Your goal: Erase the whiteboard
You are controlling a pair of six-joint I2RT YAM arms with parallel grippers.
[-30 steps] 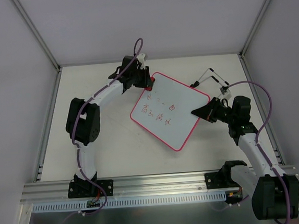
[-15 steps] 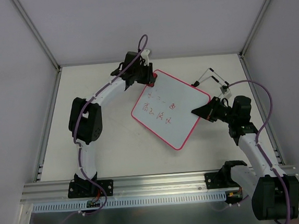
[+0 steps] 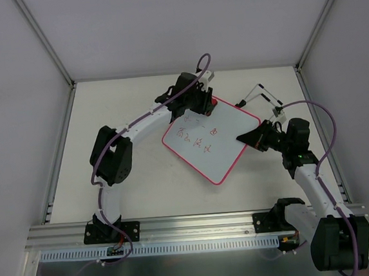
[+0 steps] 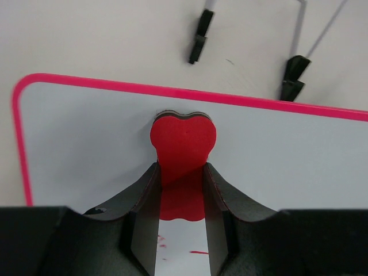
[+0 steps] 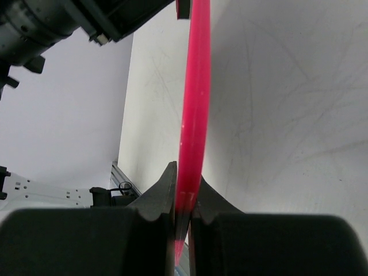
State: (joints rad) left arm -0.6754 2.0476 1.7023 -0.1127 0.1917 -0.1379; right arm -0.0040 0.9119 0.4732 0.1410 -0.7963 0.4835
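The whiteboard (image 3: pixel 216 149) lies diagonally mid-table, white with a pink frame and red handwriting (image 3: pixel 196 137) on its left half. My left gripper (image 3: pixel 206 104) is over the board's far edge, shut on a red eraser (image 4: pixel 183 137) pressed flat against the white surface (image 4: pixel 86 132) just below the pink rim. A few red marks (image 4: pixel 198 252) show between the left fingers (image 4: pixel 144 192). My right gripper (image 3: pixel 246 137) is shut on the board's right edge; the right wrist view shows the pink frame (image 5: pixel 194 103) edge-on between the jaws (image 5: pixel 185 192).
A wire stand with two black clips (image 3: pixel 262 97) lies on the table just beyond the board's far right edge; the clips (image 4: pixel 198 37) (image 4: pixel 293 75) sit close behind the rim. Aluminium rails (image 3: pixel 63 155) and grey walls bound the table.
My left gripper has slid right along the board's far edge with the eraser, away from the far corner. The right gripper and the board have not moved.
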